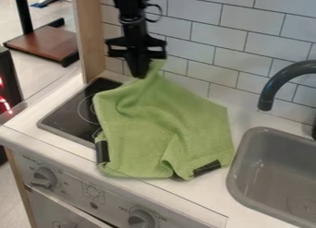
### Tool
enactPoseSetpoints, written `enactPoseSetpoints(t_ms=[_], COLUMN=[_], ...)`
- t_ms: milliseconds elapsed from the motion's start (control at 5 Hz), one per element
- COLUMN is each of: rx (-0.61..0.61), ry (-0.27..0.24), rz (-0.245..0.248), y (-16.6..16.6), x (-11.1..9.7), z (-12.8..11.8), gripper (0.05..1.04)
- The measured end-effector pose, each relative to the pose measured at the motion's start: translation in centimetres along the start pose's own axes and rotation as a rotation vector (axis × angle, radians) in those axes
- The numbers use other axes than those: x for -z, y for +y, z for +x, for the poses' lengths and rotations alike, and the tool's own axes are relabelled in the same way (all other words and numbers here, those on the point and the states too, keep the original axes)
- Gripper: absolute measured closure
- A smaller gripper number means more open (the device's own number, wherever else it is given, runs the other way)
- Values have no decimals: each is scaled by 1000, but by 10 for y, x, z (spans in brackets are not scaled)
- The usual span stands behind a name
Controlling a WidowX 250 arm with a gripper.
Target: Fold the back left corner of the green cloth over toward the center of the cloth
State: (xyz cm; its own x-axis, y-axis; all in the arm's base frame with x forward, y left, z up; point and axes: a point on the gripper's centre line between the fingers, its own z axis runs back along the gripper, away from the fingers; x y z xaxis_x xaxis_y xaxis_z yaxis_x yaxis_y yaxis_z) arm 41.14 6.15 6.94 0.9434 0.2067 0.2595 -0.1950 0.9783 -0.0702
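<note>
In the camera view, the arm comes in over the top edge between 11 and 12 o'clock, and its black gripper hangs pointing down, a little above the middle toward 11 o'clock. Its jaws are clamped on the top of a green cloth, where the fabric is drawn up into a narrow peak. From there the cloth slopes down and spreads through the middle of the view, creased, with a deeper fold near its lower edge. It lies partly over the black cooktop at 9 o'clock and partly over the white counter. Two dark patches sit at its border, one at the cloth's 8 o'clock and one at its 5 o'clock.

The gray sink is at 4 o'clock, just beside the cloth's edge, and a dark curved faucet stands between 2 and 3 o'clock. White wall tiles run behind from 12 to 2 o'clock, and a wooden panel rises upright at 11. On the front of the unit, one knob is at 8 o'clock and another at 6. A brown board lies beyond the counter at 10 o'clock.
</note>
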Motion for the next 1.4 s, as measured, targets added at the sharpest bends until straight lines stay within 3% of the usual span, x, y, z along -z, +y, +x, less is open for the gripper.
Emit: enactPoseSetpoints(t_ms=[400,600,800,1000,1400], rx=[209,287,318,315,284], ry=[12,29,9,11,24], rz=[-59,-58,-47,-28,-18], y=[-54,-64,-69,-66,-64], x=[11,26,32,39,40], z=[-43,-65,-71,-71,-73], gripper=[1033,1033,1009,866,290])
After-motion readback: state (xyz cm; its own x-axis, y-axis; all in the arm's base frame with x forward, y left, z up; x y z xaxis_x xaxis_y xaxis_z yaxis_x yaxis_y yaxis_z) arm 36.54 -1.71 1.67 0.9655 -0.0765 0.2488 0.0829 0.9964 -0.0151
